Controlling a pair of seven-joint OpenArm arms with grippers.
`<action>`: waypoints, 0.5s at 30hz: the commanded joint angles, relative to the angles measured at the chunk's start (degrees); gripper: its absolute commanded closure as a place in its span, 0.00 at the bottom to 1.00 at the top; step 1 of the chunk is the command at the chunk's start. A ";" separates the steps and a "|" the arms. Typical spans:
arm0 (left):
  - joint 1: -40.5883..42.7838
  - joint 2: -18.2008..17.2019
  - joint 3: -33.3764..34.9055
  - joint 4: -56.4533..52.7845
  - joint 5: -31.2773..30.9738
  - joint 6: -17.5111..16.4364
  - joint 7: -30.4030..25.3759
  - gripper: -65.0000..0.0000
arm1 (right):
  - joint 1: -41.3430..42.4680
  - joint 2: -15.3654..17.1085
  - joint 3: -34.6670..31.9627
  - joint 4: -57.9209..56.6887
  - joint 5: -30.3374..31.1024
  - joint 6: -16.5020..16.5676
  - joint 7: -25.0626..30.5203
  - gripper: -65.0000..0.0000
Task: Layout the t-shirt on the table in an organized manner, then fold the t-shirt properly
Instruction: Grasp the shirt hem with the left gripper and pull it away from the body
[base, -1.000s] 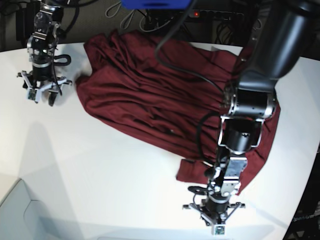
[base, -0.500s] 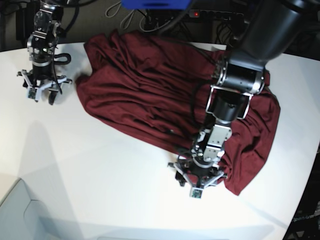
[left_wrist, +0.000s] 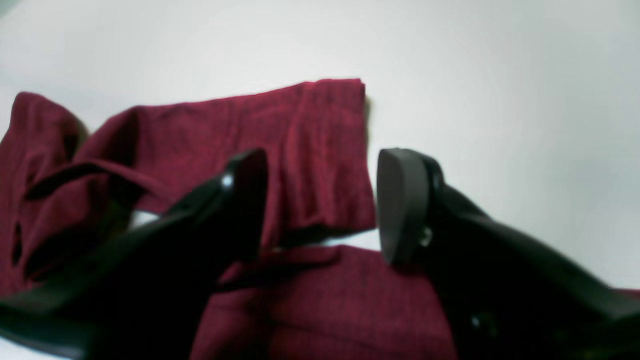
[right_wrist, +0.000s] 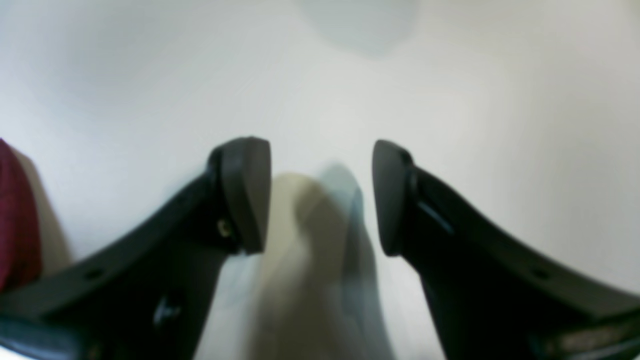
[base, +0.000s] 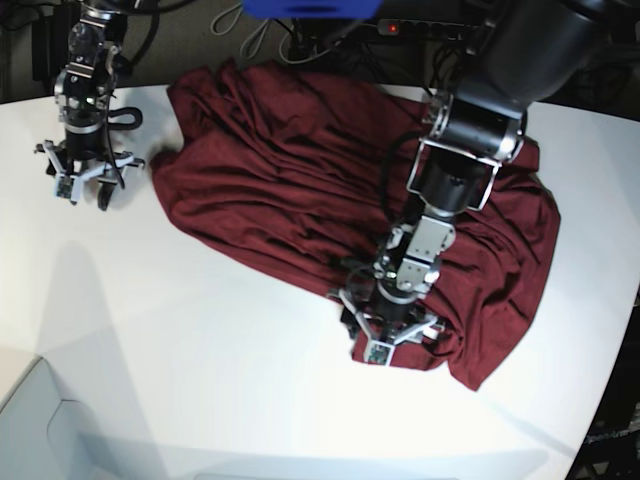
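Two claws gaped: left claw (base: 385, 335) had retreated onto the t-shirt (base: 300, 180), hem released; right claw (base: 85, 180) idle above far-left desk (base: 200, 360).

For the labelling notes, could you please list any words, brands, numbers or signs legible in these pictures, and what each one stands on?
None can be read.
The maroon t-shirt is plain, with no print showing.
The white table carries no marking.
The left tool and right tool show no legible label; both wrist views are too blurred to tell.
The blue object at the top edge shows no text.
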 joint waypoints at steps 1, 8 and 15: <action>-1.19 0.22 0.40 0.87 0.18 0.10 -1.54 0.48 | 0.52 0.75 0.32 1.10 0.47 0.14 1.54 0.49; -1.63 0.14 0.31 -4.14 -0.08 0.10 -1.98 0.48 | 0.44 0.84 0.23 0.93 0.47 0.14 1.54 0.49; -2.25 -0.13 -0.04 -6.07 -0.25 0.10 -2.07 0.95 | 0.35 0.93 0.32 0.93 0.47 0.14 1.54 0.49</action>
